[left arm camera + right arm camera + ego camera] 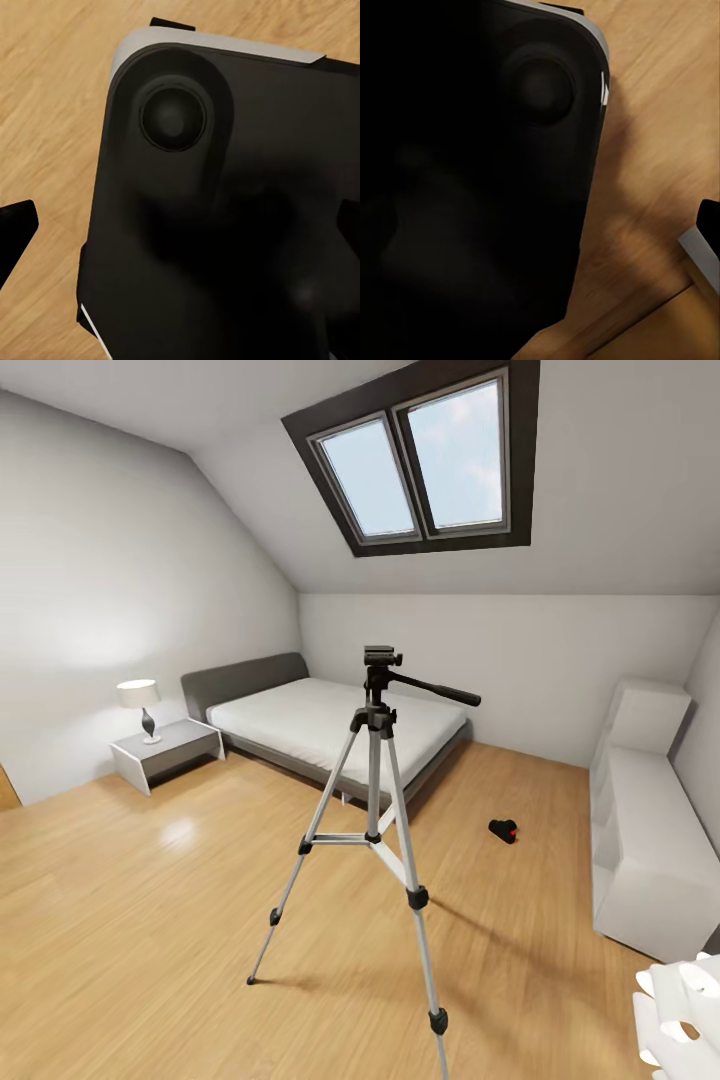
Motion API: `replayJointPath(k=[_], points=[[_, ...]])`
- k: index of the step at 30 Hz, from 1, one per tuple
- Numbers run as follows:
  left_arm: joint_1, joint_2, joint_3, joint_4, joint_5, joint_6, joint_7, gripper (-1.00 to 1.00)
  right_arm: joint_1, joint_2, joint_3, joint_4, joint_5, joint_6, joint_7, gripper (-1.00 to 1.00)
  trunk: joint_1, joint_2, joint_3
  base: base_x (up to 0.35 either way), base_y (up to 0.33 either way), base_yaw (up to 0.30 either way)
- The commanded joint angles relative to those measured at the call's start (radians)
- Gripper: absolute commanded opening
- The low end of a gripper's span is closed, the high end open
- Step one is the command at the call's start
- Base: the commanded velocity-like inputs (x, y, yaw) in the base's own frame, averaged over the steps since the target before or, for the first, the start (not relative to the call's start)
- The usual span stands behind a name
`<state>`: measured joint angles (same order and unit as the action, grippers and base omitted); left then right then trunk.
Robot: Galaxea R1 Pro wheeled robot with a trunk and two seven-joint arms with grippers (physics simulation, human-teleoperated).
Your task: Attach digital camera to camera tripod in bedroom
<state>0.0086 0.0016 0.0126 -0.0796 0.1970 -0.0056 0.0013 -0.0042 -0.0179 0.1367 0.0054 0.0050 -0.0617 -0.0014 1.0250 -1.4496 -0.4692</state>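
Observation:
The camera tripod (pixel 375 840) stands in the middle of the bedroom's wood floor, silver legs spread, dark head and black pan handle (pixel 435 690) pointing right. Its top plate is bare. The digital camera (pixel 503 830), small and black with a red spot, lies on the floor to the tripod's right, beyond it. In the left wrist view my left gripper (pixel 180 225) hangs open over my dark base, one black fingertip (pixel 16 225) at each side. The right gripper (pixel 540 217) shows one fingertip (pixel 709 216) far out at the edge, so it looks open; the other is lost in shadow.
A grey bed (pixel 330 725) with a white mattress stands against the back wall, a nightstand (pixel 165 750) with a lamp to its left. White cabinets (pixel 645 830) line the right wall. A white object with holes shows low at the right. Open floor surrounds the tripod.

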Motion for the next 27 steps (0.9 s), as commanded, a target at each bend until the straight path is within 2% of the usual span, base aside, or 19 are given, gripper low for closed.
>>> replayJointPath(k=[1, 12, 27], points=[[0.001, 0.0, 0.0, -0.002, 0.009, -0.001, 0.0, 1.0, 0.0, 0.0, 0.005, 0.001, 0.0, -0.003, 0.0, 1.0, 0.0, 0.0, -0.001, 0.0, 0.0, 0.0], [0.001, 0.0, 0.0, -0.003, 0.034, -0.001, 0.002, 1.0, 0.0, -0.002, 0.005, 0.001, 0.0, -0.021, 0.0, 1.0, 0.0, 0.0, -0.001, 0.0, 0.0, 0.0], [0.001, 0.0, 0.0, -0.002, 0.038, -0.001, 0.002, 1.0, 0.0, -0.002, 0.002, 0.001, -0.004, -0.023, 0.0, 1.0, -0.058, 0.105, 0.046, 0.0, 0.0, 0.0]])
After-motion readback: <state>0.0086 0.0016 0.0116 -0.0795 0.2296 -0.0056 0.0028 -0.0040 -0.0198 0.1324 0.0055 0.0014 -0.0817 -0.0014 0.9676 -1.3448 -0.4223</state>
